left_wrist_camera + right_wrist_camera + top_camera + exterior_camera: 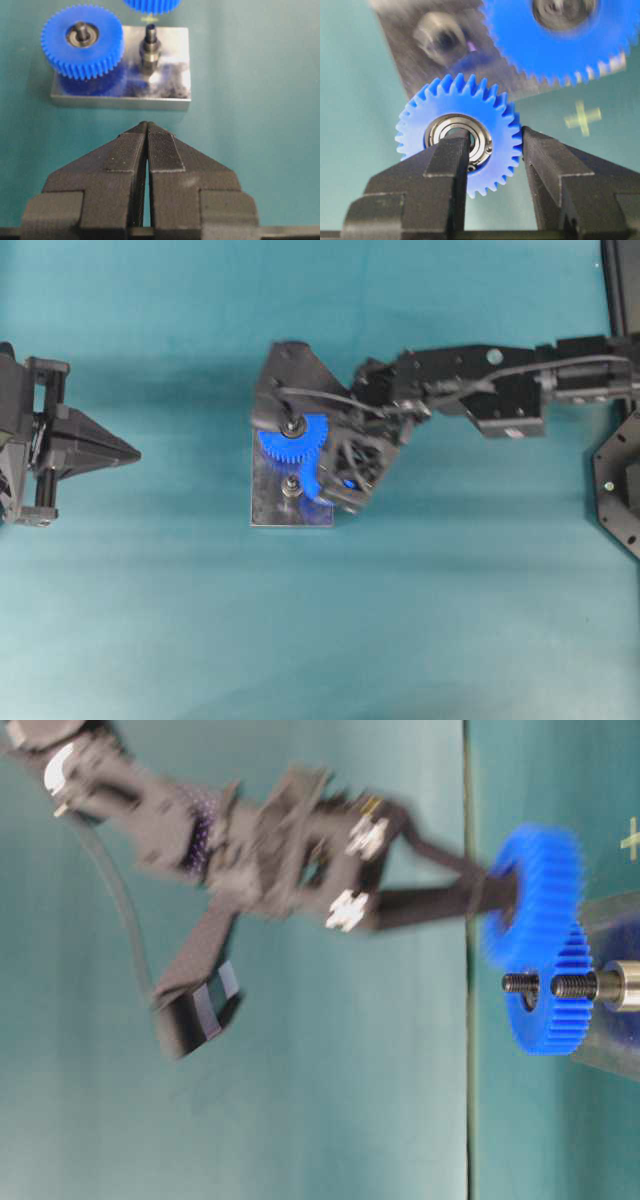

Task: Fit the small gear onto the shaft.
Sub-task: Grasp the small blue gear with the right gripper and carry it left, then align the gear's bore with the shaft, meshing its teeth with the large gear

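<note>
Gripping the small gear [457, 140], the right hand [492, 150] fills the bottom of its wrist view: one finger [447, 165] sits in the bearing bore, the other against the toothed rim at right. In the overhead view this hand [345, 480] hangs at frame centre, just right of the shaft [291, 487], gear not yet on it. The shaft stands upright on the grey plate [265, 510], beside the large gear [290, 443] already mounted. The left hand [146, 145] is closed on nothing, well apart at the left.

Judgement: the gear is light, rigid plastic with a smooth metal bearing. The present bore-and-rim hold looks secure, but the inner finger obstructs the bore and would block seating; a rim-only hold would suit better.
</note>
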